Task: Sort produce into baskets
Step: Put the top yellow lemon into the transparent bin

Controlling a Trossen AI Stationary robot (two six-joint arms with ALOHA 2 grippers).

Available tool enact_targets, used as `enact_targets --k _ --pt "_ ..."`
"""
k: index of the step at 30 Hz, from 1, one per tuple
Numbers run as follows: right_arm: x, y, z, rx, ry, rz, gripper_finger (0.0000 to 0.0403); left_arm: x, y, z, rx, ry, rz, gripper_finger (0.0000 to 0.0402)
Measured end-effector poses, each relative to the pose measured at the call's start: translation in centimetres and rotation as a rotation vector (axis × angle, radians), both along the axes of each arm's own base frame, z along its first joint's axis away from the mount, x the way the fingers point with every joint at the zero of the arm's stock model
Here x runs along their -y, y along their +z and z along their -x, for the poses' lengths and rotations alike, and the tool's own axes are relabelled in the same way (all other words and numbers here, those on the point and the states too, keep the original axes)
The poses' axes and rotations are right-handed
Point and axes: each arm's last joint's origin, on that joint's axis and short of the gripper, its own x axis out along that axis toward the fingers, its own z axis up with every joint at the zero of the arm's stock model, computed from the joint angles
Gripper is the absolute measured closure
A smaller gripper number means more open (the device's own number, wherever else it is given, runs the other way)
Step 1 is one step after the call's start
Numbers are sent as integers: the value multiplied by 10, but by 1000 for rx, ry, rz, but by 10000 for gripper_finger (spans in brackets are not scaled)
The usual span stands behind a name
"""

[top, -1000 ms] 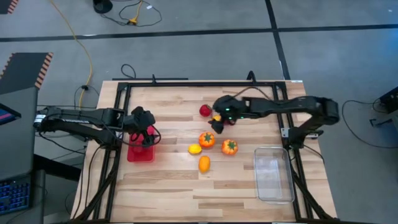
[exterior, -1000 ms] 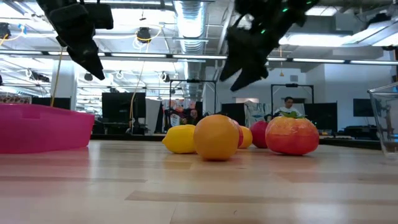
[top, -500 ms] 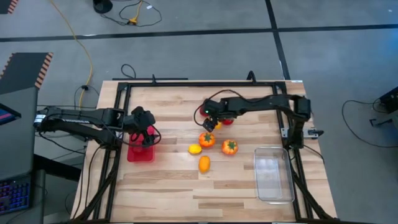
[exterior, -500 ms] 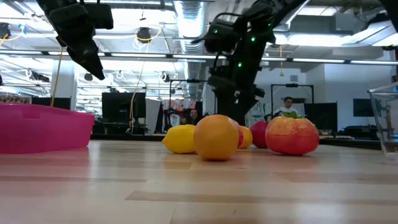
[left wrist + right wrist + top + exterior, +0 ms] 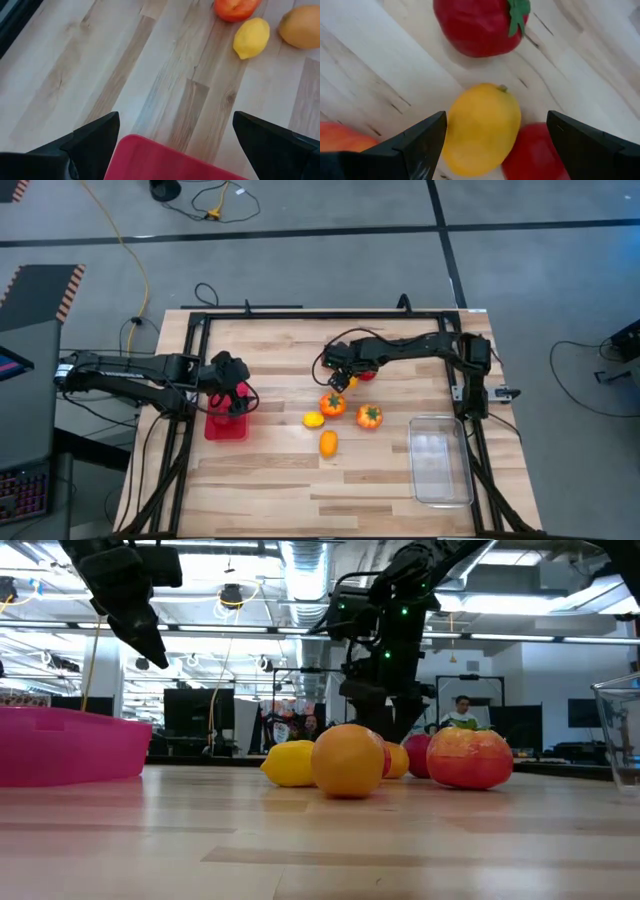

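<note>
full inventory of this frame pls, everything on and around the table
red bin: 1, red, table's left side, under left hand
clear bin: 1, transparent, right front
orange tomatoes: 2, orange with green tops, centre
lemon: 1, yellow, beside the left tomato
orange oval: 1, orange, in front of the lemon
yellow fruit: 1, yellow, between right hand's fingers
red pieces: at least 2, red, by the yellow fruit
left hand: open, over red bin
right hand: open, straddling yellow fruit

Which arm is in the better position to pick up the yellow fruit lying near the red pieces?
The right. The right gripper is open directly over the yellow fruit, which sits between its fingers. The left gripper, also open, hangs over the red basket, far from that cluster.
</note>
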Motion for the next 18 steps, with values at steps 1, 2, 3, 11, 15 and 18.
enact_targets --k 1,2,3,11,15,18 --pt "0 -1 0 -7 1 -5 33 0 0 0 0 0 0 24" --pt "0 -3 0 -15 3 -11 33 0 0 0 0 0 0 24" --pt "-1 -7 -1 -23 7 -25 33 0 0 0 0 0 0 24" --pt "-5 -20 -4 -62 26 -46 45 0 0 0 0 0 -1 24" --pt "-5 -19 -4 -55 28 -44 78 0 0 0 -1 0 -1 24" --pt "-6 -17 -4 -51 32 -43 106 0 0 0 -1 0 -1 24"
